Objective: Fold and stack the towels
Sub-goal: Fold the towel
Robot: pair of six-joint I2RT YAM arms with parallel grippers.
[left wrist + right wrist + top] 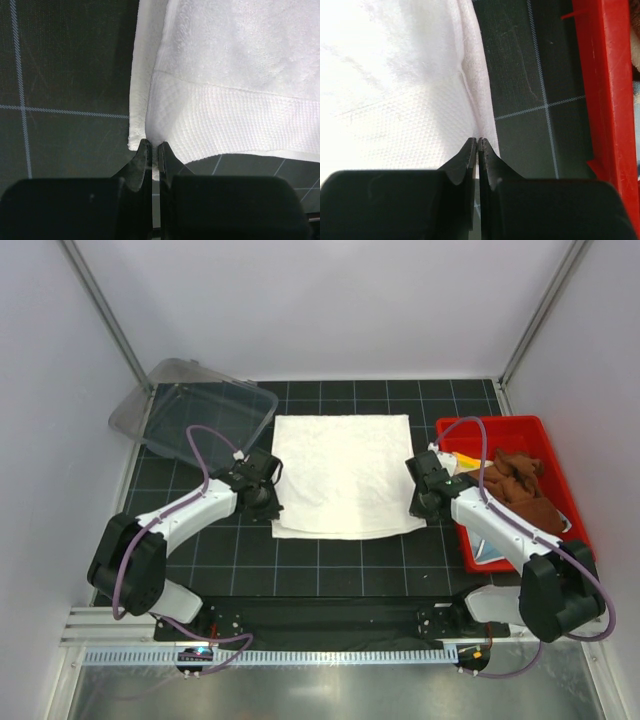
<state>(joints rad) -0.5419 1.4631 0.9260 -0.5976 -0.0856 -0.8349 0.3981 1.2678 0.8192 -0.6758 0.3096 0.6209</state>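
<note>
Left gripper, right gripper: 2 units, each clamped on a near corner of cream-white towel, spread flat on grid mat. Advice: lift both corners level, carry together to far edge, keep tension even.

A cream-white towel on black white-gridded mat — rust-brown towel in red bin.

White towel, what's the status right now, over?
Left end effector shut on white towel edge. Right end effector shut on opposite edge. Red bin alongside, not touching.
</note>
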